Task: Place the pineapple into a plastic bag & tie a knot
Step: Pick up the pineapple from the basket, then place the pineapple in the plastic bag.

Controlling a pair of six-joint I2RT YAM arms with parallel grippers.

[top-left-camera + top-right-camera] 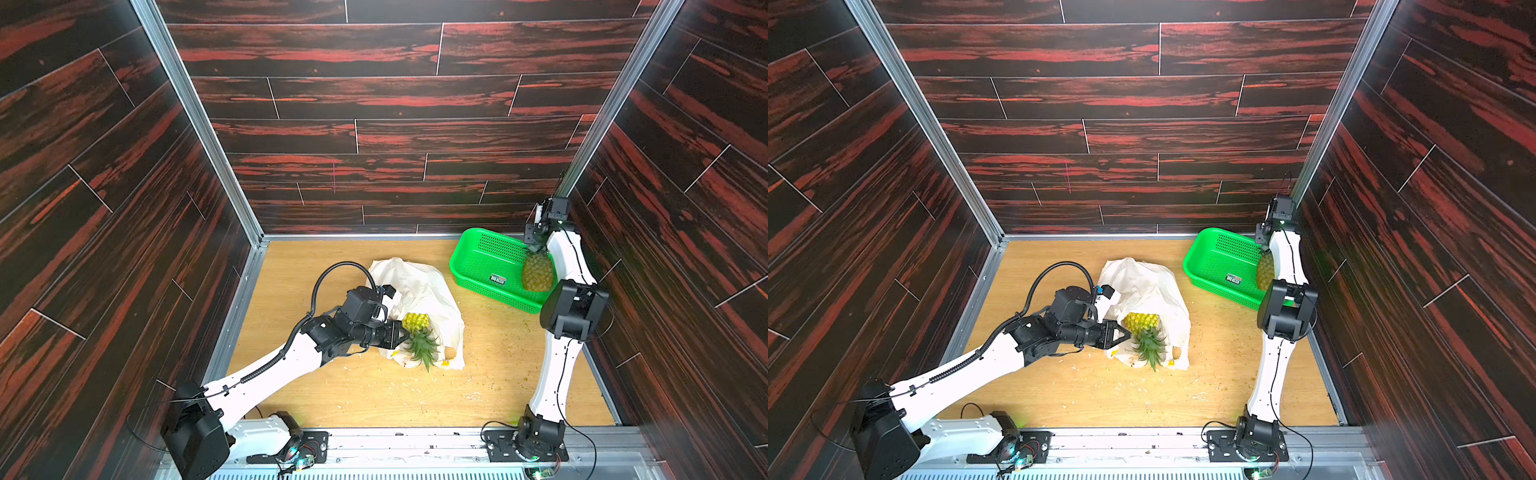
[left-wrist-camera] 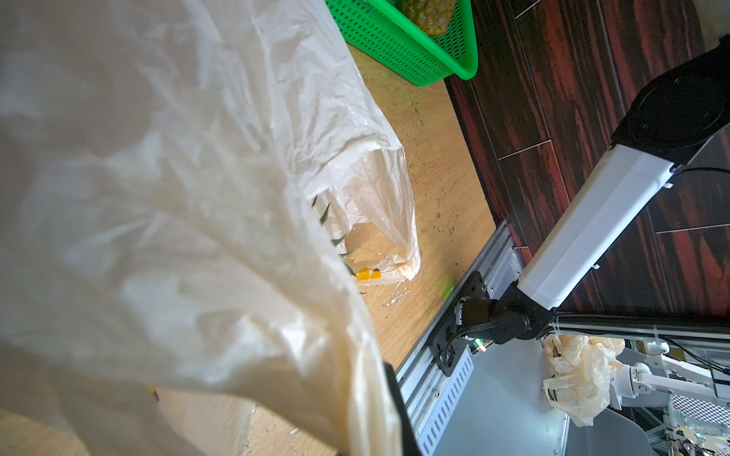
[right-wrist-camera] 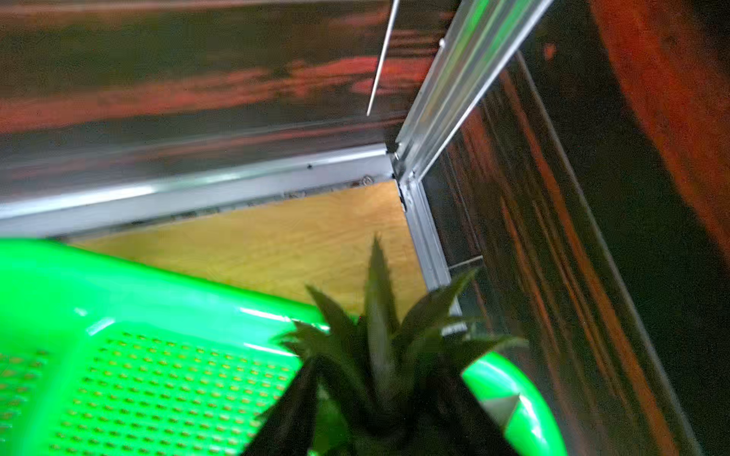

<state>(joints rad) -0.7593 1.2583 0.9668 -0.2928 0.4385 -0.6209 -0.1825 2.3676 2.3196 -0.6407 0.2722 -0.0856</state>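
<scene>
The white plastic bag (image 1: 419,286) (image 1: 1146,282) lies crumpled mid-table and fills the left wrist view (image 2: 158,197). A yellow pineapple (image 1: 417,322) (image 1: 1142,322) lies in its mouth, green crown (image 1: 424,349) toward the front. My left gripper (image 1: 405,332) (image 1: 1127,334) is shut on the bag's edge beside that fruit. A browner pineapple (image 1: 538,272) (image 1: 1264,272) stands in the green basket (image 1: 482,270) (image 3: 158,316). Over it my right gripper (image 1: 536,245) (image 3: 379,395) is closing around the leafy crown (image 3: 379,316). The knot is out of view.
The basket (image 1: 1217,266) (image 2: 395,43) sits in the back right corner against the aluminium frame. My right arm's elbow (image 1: 573,309) hangs in front of it. Crumbs and shreds litter the wooden floor (image 1: 374,395). Another crumpled bag (image 2: 576,375) hangs outside the cell.
</scene>
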